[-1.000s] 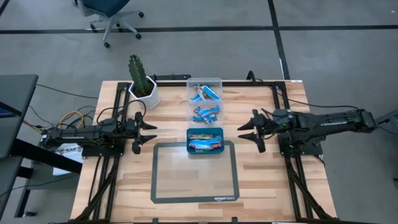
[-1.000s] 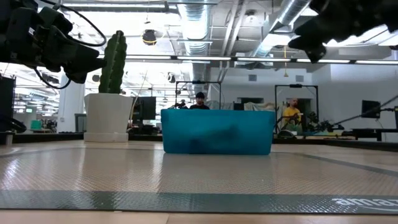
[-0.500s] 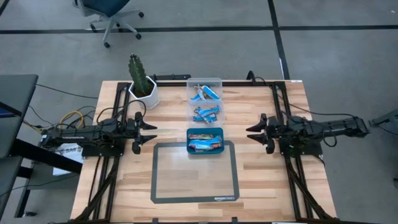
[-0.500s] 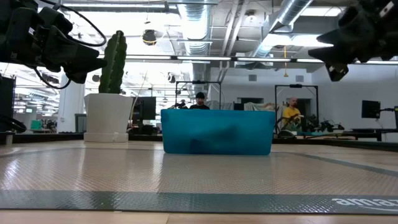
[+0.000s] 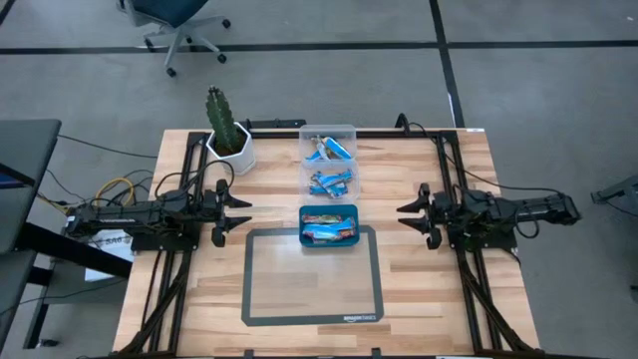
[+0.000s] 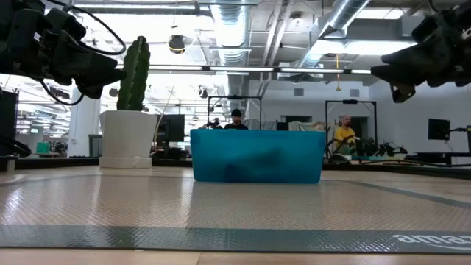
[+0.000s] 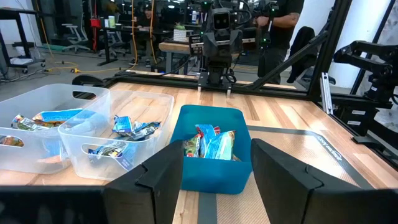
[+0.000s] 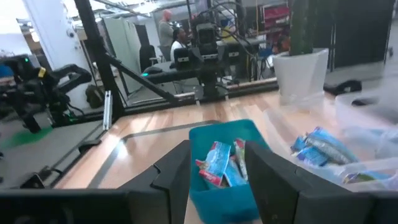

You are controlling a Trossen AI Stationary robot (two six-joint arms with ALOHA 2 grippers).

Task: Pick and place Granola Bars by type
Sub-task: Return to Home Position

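Note:
The teal tray (image 5: pixel 329 225) sits in the middle of the table, at the far edge of a grey-bordered mat, and holds a few granola bars (image 7: pixel 214 143), blue and multicoloured. Beyond it, a clear plastic box (image 5: pixel 329 160) with two compartments holds several blue bars (image 7: pixel 127 127). My left gripper (image 5: pixel 246 212) hovers open to the tray's left and points at it. My right gripper (image 5: pixel 402 214) hovers open to the tray's right, facing it. In the right wrist view the tray (image 8: pixel 227 180) and its bars (image 8: pixel 221 163) lie between my fingers' tips, farther off.
A cactus in a white pot (image 5: pixel 227 135) stands at the far left corner. The mat's grey border (image 5: pixel 247 279) frames bare surface on the near half of the table. Black frame rails run along both sides. People (image 6: pixel 237 118) show in the room behind.
My right arm has drawn back toward the table's right edge and dropped a little, staying open. The left arm, tray and bars have kept still.

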